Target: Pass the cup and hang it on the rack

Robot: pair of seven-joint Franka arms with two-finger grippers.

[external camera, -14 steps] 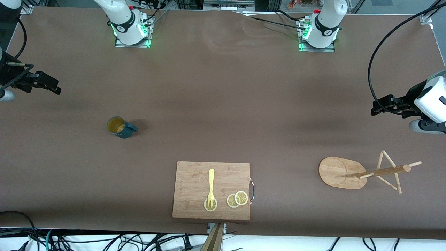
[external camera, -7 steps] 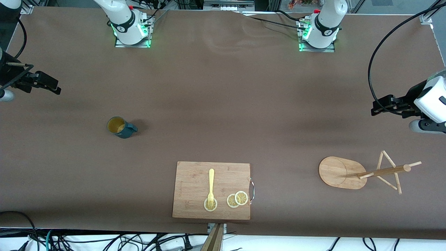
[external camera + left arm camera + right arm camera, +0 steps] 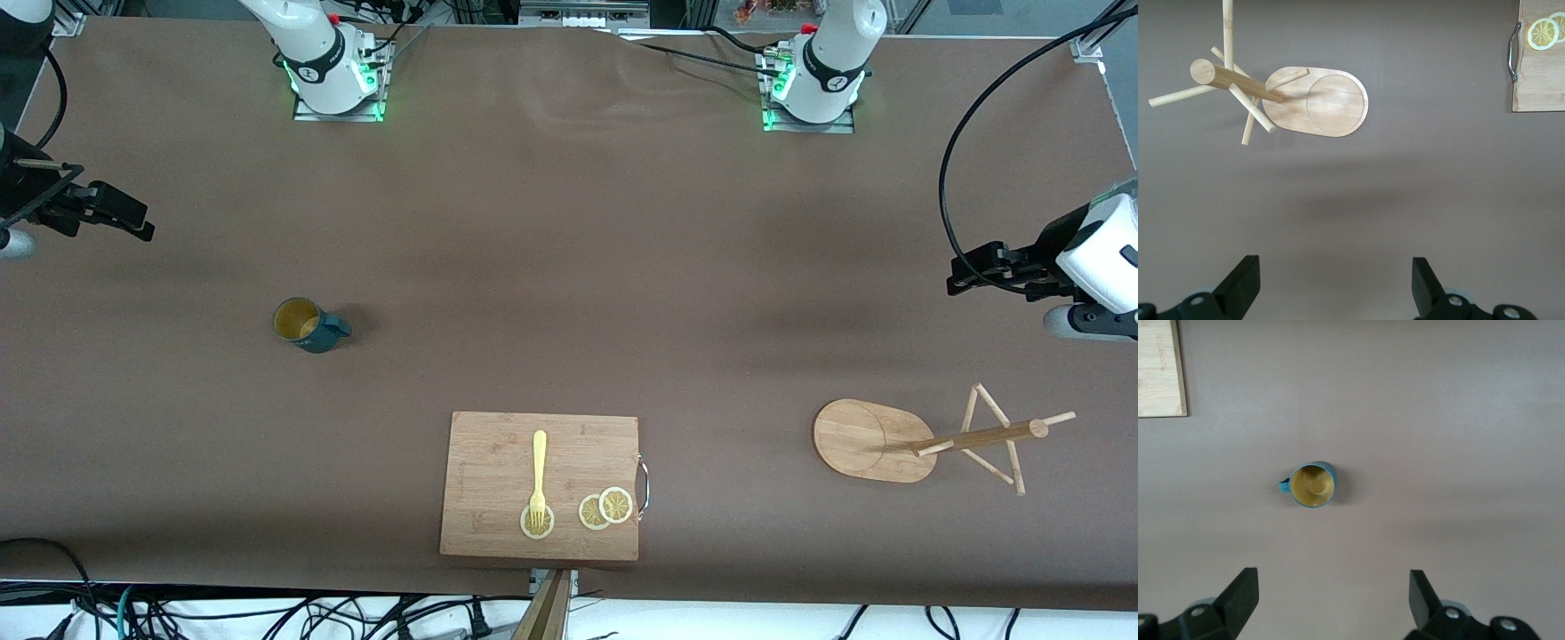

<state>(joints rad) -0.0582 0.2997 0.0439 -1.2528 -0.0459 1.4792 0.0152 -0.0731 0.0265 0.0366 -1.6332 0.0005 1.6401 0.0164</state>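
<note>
Cup (image 3: 307, 325) is standing upright near the right arm's table edge, closest to the right gripper (image 3: 133, 222), fingers spread; left gripper (image 3: 969, 271), also spread, is waiting near the rack (image 3: 876, 442).

**Open Table Around Cup and Rack**

The cup (image 3: 308, 325) stood alone toward the right arm's end, bare table on every side. The rack (image 3: 925, 440) stood near the left arm's end, pegs fanning outward. A cutting board (image 3: 540, 484) occupied the front edge's middle.
</note>
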